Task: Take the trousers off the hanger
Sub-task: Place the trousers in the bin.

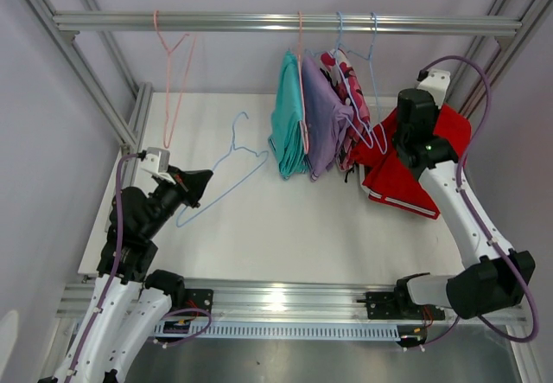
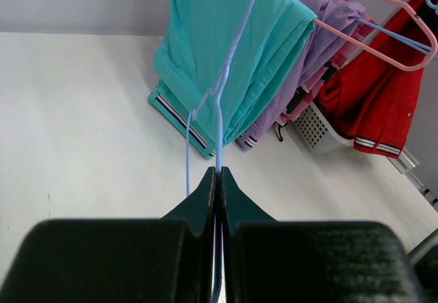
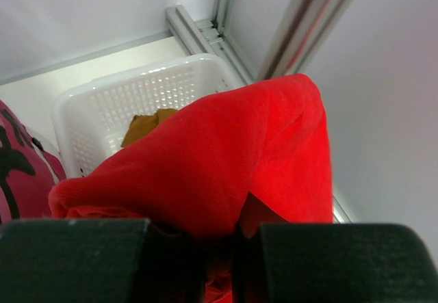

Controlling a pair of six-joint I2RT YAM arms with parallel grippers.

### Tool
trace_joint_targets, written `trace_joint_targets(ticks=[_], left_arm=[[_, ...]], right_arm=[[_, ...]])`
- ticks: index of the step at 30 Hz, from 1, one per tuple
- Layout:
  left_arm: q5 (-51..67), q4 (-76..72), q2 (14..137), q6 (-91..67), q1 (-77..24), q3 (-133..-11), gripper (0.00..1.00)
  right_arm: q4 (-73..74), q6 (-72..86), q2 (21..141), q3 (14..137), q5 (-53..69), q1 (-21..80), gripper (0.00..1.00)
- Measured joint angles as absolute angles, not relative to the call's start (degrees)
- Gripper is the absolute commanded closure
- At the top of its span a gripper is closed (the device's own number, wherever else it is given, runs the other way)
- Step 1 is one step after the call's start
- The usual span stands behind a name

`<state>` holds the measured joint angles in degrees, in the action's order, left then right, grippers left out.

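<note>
My left gripper (image 1: 204,181) (image 2: 219,174) is shut on the wire of an empty light-blue hanger (image 1: 232,160) (image 2: 220,104), held low over the table to the left of the hanging clothes. Teal trousers (image 1: 288,119) (image 2: 226,50), lilac trousers (image 1: 320,124) (image 2: 321,36) and pink camouflage trousers (image 1: 349,89) (image 3: 20,166) hang from hangers on the rail. My right gripper (image 1: 413,145) (image 3: 222,241) is shut on the red trousers (image 1: 406,175) (image 3: 226,159) (image 2: 369,98), which drape over the white basket (image 3: 137,91) (image 2: 311,125). Mustard-brown trousers (image 3: 147,126) lie in the basket.
An empty pink hanger (image 1: 174,72) hangs at the left of the metal rail (image 1: 285,23). Blue hangers (image 1: 373,80) hold the lilac and camouflage pairs. Frame posts stand at both sides. The white table (image 1: 259,227) lies below.
</note>
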<state>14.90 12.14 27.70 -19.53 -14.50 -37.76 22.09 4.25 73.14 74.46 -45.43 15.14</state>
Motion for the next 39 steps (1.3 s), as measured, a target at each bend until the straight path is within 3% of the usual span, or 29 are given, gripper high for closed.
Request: trace_joint_targets(ticks=[27,28,29,30,35,39], left_arm=[[17.0,12.1,27.4,-19.7,-14.5,-38.1,0.99],[17.0,12.1,27.4,-19.7,-14.5,-38.1,0.99],[17.0,12.1,27.3,-19.7,-14.5,-38.1,0.99],[17.0,12.1,27.3,-19.7,-14.5,-38.1,0.99],[17.0,12.1,27.3,-19.7,-14.5,-38.1,0.99],[17.0,12.1,27.3,-19.7,-14.5,-38.1,1.00]], right_arm=[[8.1,10.9,99.3,80.2,-28.7,3.7,1.00],[8.3,11.0,101.1,81.4,-28.2,3.5,0.93],[8.6,11.2,102.9,82.7,-27.8,3.3,0.66],[9.2,11.8,104.5,83.7,-27.6,3.2,0.56],[12.7,14.0,109.4,86.6,-26.8,2.3,0.29],[15.7,14.9,108.2,87.0,-26.1,2.2,0.17]])
